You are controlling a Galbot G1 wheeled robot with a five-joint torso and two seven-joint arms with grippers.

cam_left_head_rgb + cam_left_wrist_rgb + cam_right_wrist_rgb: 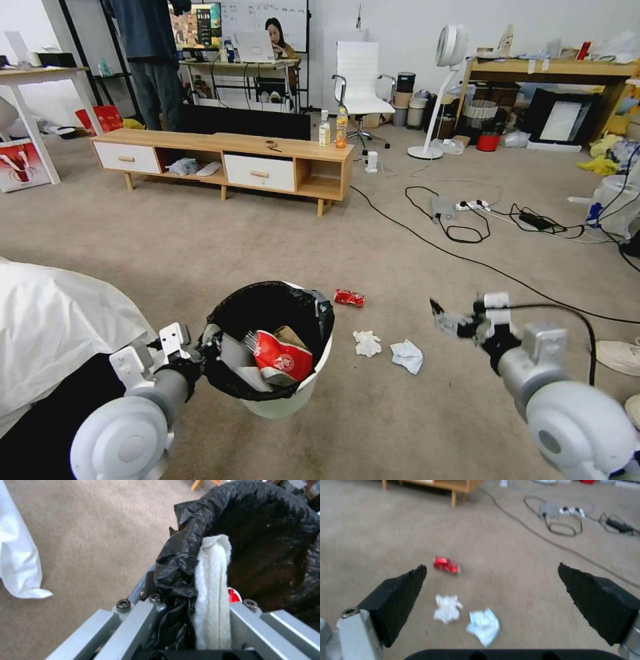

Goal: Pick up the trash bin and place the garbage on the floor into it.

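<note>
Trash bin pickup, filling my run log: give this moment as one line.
left gripper: shut on trash bin rim | right gripper: open above floor | in bin: paper cup | on floor: can, two tissue wads

trash bin (283,393) at 7 o'clock, can (349,298) at its 2 o'clock, two tissue wads (367,343) at its 3 o'clock, on floor (200,253)
</note>
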